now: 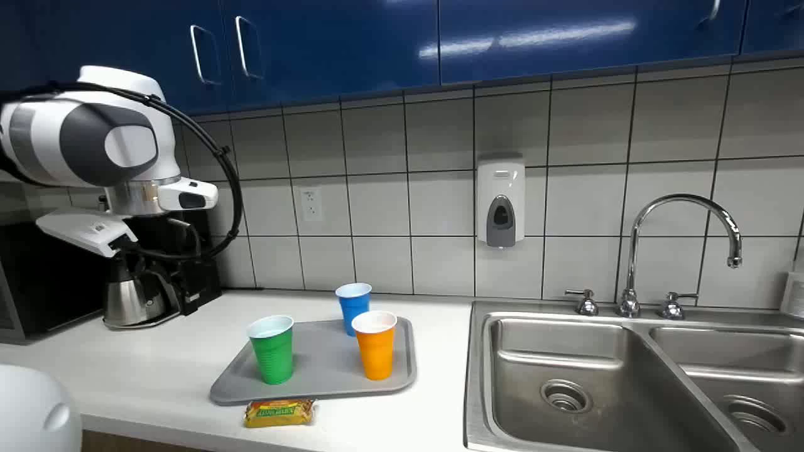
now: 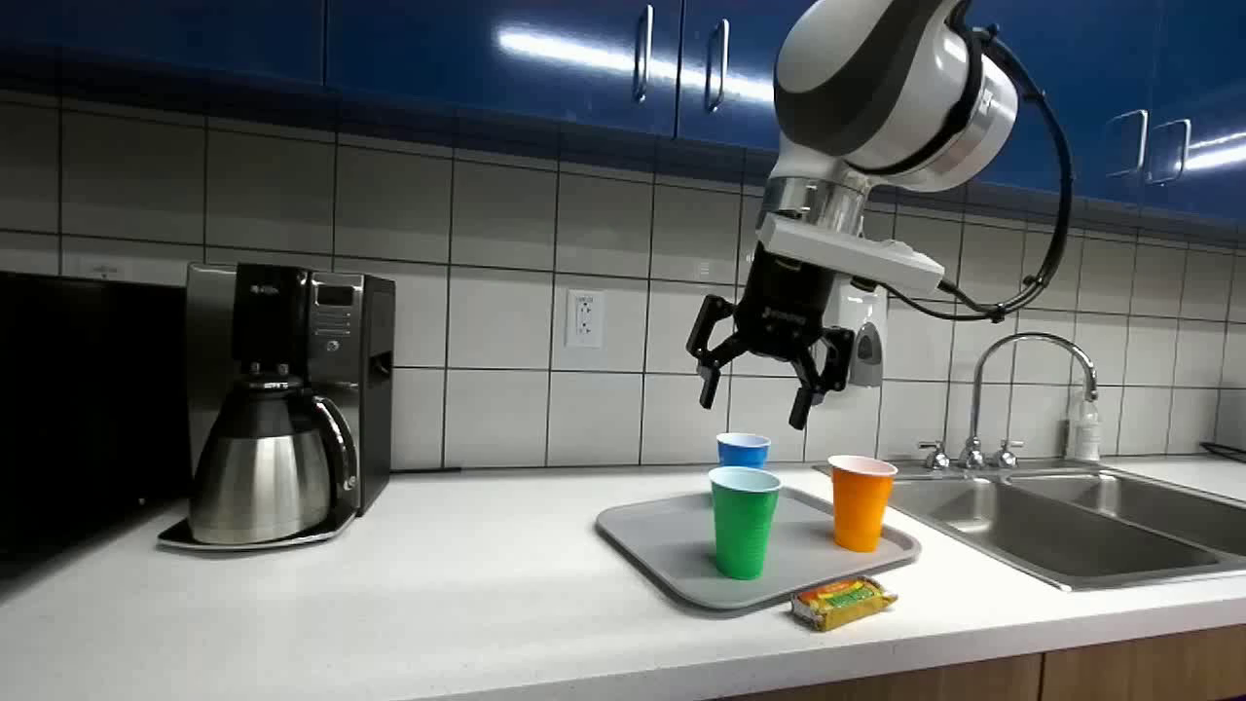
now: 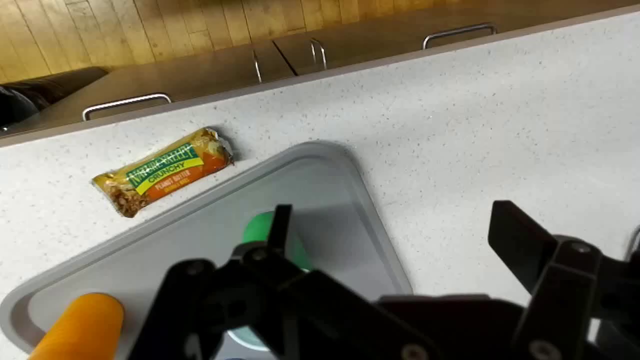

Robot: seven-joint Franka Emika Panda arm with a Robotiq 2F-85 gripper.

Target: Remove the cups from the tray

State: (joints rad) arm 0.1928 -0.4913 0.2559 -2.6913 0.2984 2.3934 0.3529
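1. Gripper hangs high over the counter, jaws wide apart!
2. Upright on the grey tray: green tumbler left, orange tumbler right, blue tumbler far!
3. Nature Valley bar, just beside the grey tray's near edge.

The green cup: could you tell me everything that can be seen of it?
The green cup looks like a plastic tumbler: green outside, pale within and round the rim, lightly ridged, narrowing to its base. It stands upright, mouth up, near one corner of the grey tray, and nothing but that tray appears to touch it. In the wrist view, one of the robot's fingers partly hides it. Whether it holds anything can't be told.
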